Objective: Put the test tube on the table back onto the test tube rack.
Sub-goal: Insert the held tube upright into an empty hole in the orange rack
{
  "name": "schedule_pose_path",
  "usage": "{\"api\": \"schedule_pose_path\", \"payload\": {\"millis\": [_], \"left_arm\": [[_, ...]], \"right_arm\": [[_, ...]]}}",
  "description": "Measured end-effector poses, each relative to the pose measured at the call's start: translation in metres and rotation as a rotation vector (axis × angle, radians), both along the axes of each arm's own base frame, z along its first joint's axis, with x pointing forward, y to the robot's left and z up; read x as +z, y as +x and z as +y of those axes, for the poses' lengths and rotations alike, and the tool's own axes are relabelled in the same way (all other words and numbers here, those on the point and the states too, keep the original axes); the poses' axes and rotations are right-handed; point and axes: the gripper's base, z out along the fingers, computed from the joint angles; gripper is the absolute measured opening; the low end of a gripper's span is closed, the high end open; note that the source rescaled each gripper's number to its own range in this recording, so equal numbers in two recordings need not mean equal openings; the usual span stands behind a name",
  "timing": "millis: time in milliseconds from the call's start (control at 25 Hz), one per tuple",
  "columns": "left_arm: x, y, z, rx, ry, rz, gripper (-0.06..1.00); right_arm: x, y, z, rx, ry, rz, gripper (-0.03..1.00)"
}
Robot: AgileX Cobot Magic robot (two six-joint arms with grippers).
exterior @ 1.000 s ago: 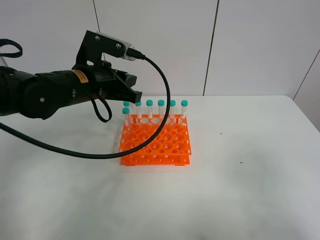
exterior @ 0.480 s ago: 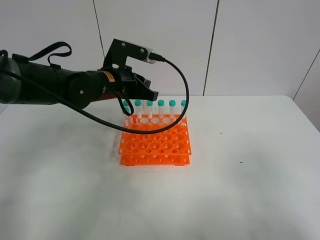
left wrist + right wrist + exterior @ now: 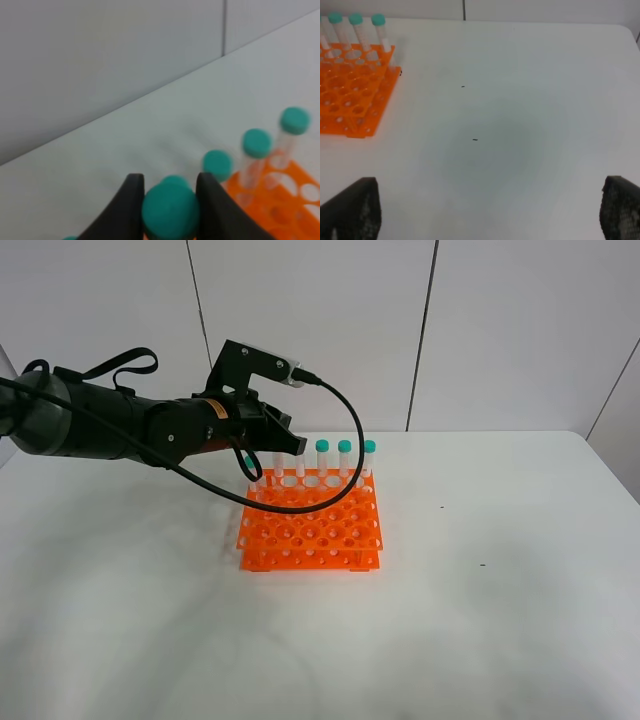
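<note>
Left end effector (image 3: 170, 202) closed on the tube (image 3: 170, 214): both black fingers (image 3: 132, 200) press the sides of its teal cap. Tube body is out of sight below the cap. In the high view the left end effector (image 3: 285, 445) sits over the back-left corner of the rack (image 3: 310, 525), in line with the back row. Can't tell if the tube tip is in a hole. Other tubes (image 3: 344, 455) stand upright in the back row just beside it, three caps clear to its right. A black cable (image 3: 352, 440) loops from the wrist across the rack's back. The rack sits on the white worktop (image 3: 480, 620). Right end effector (image 3: 485, 210) is wide open, holds nothing, above bare worktop well apart from the rack (image 3: 350, 100).
</note>
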Motion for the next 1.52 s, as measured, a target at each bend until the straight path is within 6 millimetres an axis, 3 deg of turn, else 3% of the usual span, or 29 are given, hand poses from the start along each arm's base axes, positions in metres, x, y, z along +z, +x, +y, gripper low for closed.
{"api": "schedule_pose_path", "payload": {"millis": [680,1520], "left_arm": [[-0.02,-0.001,0.004,0.008,0.008,0.012,0.01],[-0.01,-0.003,0.005,0.029,-0.05,0.03,0.01]], "right_arm": [[0.0,0.0,0.0,-0.001,0.003,0.0,1.0],[0.0,0.0,0.0,0.001,0.005,0.0,1.0]]}}
